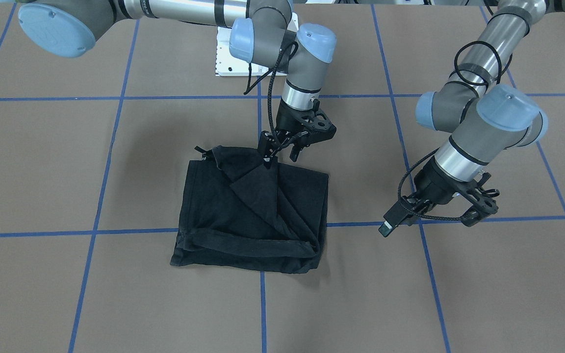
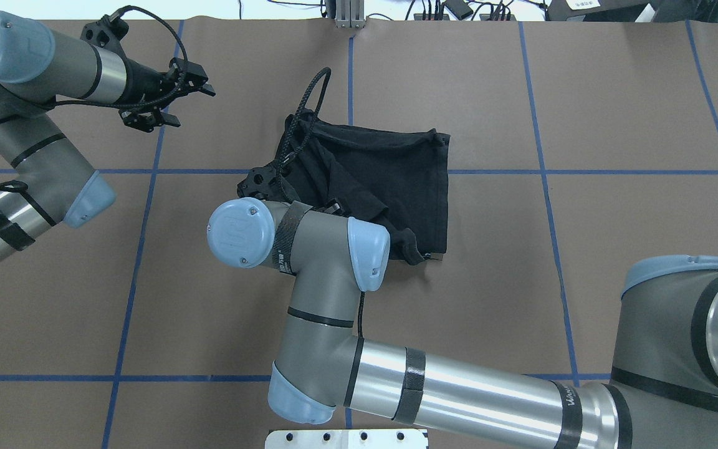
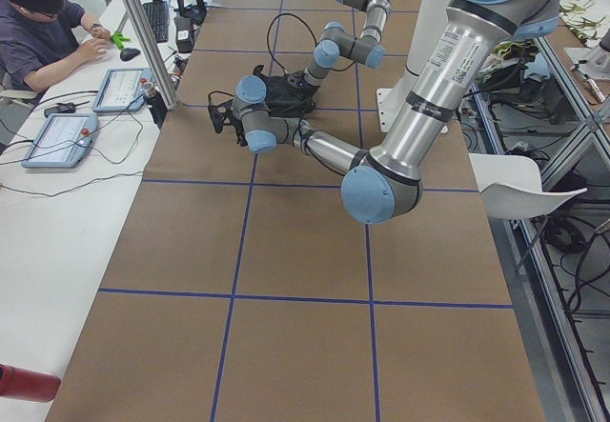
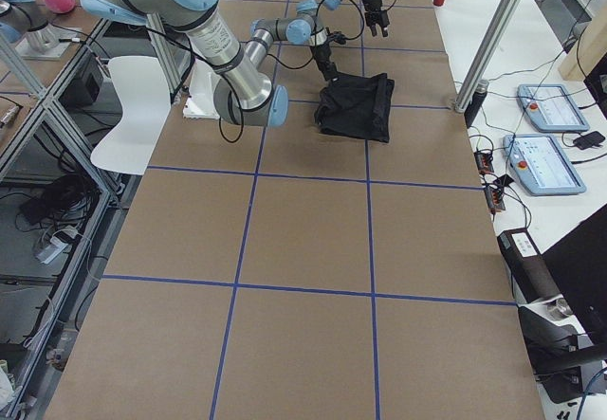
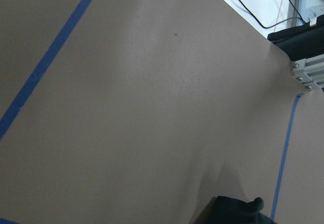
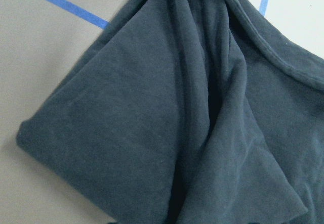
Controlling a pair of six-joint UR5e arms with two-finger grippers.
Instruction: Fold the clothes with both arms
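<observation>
Black T-shirt [image 1: 263, 215] folded on a brown table [image 1: 66, 171]
Well aside, left gripper [image 2: 194, 107] has jaws apart; right gripper [image 1: 287, 149] at its edge, jaws open, whether closing unclear

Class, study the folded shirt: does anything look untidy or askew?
The T-shirt is no neat rectangle. In the front-facing view its top layer bunches into diagonal ridges, its lower edge is rolled, and a scrap pokes out at its upper left corner.

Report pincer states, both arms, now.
Left pincer: open, holding nothing.
Right pincer: at the T-shirt edge; open, whether closing cannot be told.
</observation>
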